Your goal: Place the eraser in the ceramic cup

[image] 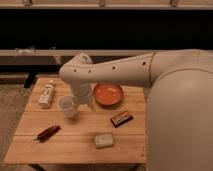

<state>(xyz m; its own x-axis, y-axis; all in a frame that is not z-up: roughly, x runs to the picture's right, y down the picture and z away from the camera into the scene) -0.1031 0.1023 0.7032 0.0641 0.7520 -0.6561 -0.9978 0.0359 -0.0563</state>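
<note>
The eraser [121,118], a small dark block with lighter edges, lies flat on the wooden table [75,147], right of centre. The ceramic cup [67,106], small, whitish and without a handle, stands upright to its left. My arm reaches in from the right and bends down over the table. The gripper [86,102] hangs just right of the cup, between the cup and the orange bowl [108,94], well left of the eraser. Nothing shows in the gripper.
A white bottle [46,94] lies at the table's back left. A reddish-brown stick-like item [48,132] lies at the front left. A pale beige block [104,140] sits near the front edge. My large arm link covers the table's right side.
</note>
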